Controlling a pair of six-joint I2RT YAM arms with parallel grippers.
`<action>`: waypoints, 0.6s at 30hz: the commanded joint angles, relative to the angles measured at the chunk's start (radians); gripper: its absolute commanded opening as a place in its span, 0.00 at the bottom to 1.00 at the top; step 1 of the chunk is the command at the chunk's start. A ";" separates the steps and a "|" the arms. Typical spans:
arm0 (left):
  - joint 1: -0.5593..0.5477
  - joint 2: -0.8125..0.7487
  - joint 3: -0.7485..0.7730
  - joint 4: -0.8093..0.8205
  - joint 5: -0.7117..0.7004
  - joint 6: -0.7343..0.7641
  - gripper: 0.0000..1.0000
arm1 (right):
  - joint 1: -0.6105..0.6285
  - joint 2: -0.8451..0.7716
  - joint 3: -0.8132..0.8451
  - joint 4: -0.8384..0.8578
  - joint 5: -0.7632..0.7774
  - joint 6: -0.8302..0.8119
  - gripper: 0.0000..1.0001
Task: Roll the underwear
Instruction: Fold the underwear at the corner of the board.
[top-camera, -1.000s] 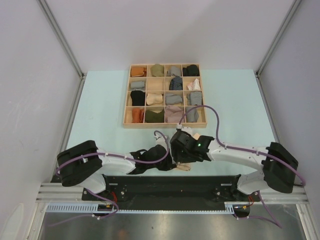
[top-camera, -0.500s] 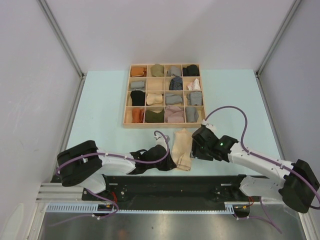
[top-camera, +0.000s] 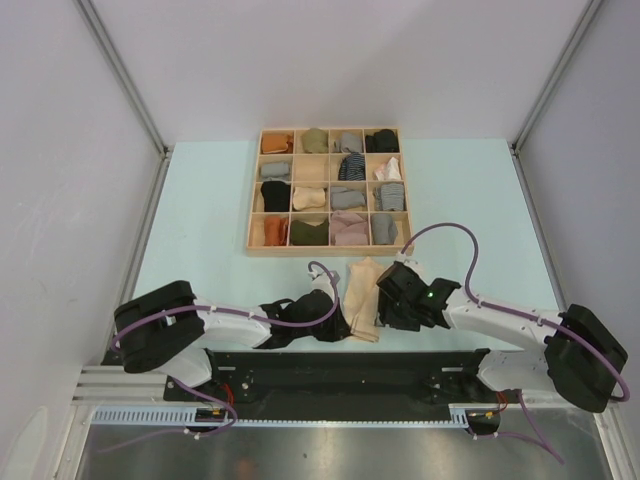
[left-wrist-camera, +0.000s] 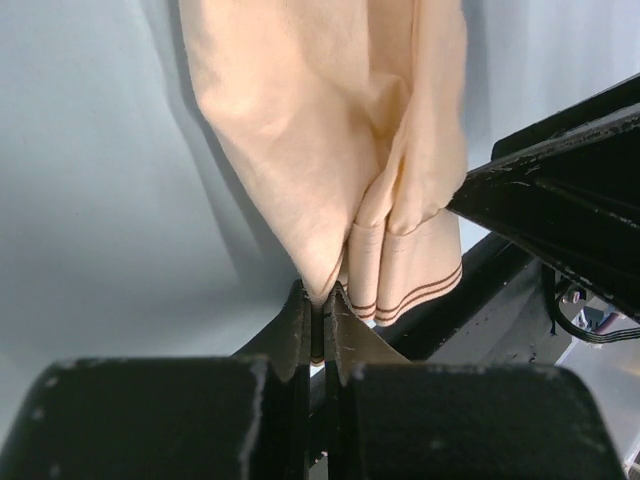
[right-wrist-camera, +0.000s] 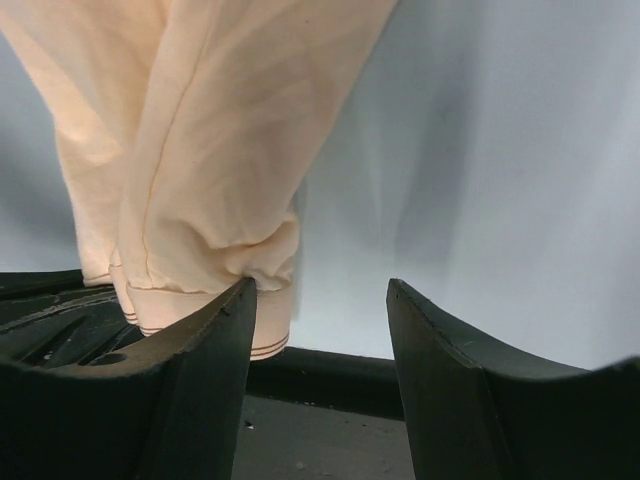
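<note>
Mint table (top-camera: 200, 220) between white walls (top-camera: 350, 60); only wrist views show left gripper (left-wrist-camera: 318, 312) pinching cream underwear (left-wrist-camera: 320, 130) at its hem, right gripper (right-wrist-camera: 320, 305) spread beside it.

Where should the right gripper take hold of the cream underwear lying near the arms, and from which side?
Grip the free right corner of its striped hem band, at the near end, coming in from the right. The cream underwear lies as a long folded strip. The left gripper is shut on the hem's left side, and the open right gripper sits beside the free corner.
</note>
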 joint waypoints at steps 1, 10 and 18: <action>-0.009 0.006 -0.016 -0.021 -0.007 0.026 0.00 | 0.020 0.015 -0.002 0.063 -0.003 0.026 0.60; -0.009 -0.003 -0.027 -0.009 -0.009 0.021 0.00 | 0.050 0.089 -0.002 0.126 -0.024 0.036 0.59; -0.009 0.000 -0.030 -0.001 -0.007 0.021 0.00 | 0.083 0.121 -0.002 0.161 -0.045 0.056 0.54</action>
